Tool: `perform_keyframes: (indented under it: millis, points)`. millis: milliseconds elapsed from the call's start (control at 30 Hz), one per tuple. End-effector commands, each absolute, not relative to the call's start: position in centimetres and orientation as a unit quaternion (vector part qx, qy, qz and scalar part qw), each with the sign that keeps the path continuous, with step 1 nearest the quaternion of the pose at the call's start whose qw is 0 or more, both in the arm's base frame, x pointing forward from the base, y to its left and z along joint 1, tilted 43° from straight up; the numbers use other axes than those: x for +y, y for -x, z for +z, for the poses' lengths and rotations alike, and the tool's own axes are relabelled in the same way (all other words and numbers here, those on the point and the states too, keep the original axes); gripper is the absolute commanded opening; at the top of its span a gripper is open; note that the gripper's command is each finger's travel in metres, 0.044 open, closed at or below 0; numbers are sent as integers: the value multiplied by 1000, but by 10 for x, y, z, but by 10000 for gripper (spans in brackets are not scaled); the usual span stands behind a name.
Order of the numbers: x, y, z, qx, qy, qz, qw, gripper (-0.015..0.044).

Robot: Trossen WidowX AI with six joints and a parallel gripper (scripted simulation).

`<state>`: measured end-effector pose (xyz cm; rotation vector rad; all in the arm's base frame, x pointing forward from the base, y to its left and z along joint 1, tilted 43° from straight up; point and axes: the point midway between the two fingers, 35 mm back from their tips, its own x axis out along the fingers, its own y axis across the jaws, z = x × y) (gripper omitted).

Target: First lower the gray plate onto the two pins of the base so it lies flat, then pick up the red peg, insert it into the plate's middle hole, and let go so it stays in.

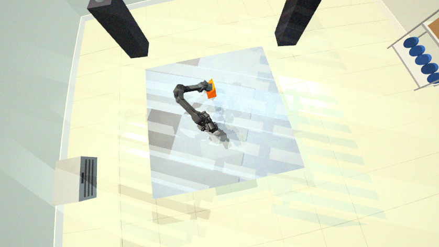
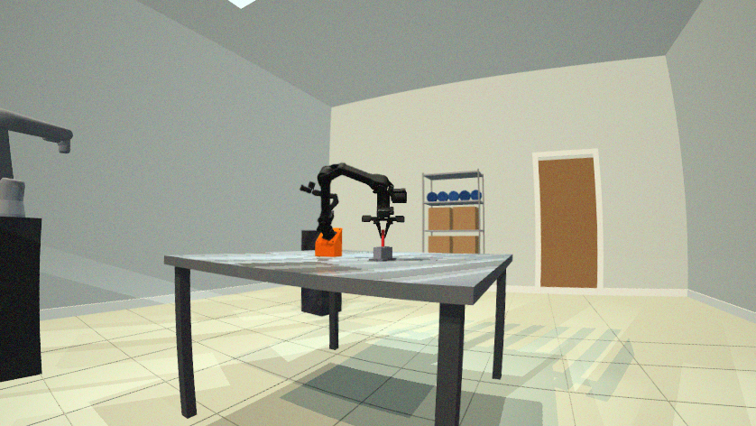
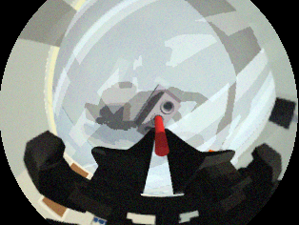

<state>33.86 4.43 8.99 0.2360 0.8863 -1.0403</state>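
Observation:
My gripper [image 2: 382, 236] [image 3: 158, 131] points straight down and is shut on the red peg [image 2: 382, 241] [image 3: 162, 148]. The peg stands upright between the fingertips, and its lower end meets or is just above the top of the gray plate [image 3: 165, 94], at about its middle. The plate appears to lie flat on the base; together they look like a gray block in the exterior view. One round pin end [image 3: 168, 106] shows in the plate. The other end of the plate is hidden behind the fingers. Whether the peg's tip is inside the middle hole is unclear.
The gray table [image 1: 264, 147] [image 2: 338, 272] carries the arm's orange mount [image 1: 211, 92] [image 2: 328, 247], left of the block in the exterior view. Striped light and shadows cross the table. A shelf [image 2: 453, 231] and a door stand far behind.

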Motion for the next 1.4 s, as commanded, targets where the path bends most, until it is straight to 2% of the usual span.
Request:
perform_keyframes:
  millis: [0, 200, 400, 1367]
  points:
    - [44, -339, 90, 408, -109, -479, 769, 0]
    - [44, -339, 90, 408, -109, -479, 769, 0]
    - [44, -339, 90, 408, -109, -479, 769, 150]
    - [51, -334, 97, 409, -103, -476, 772, 150]
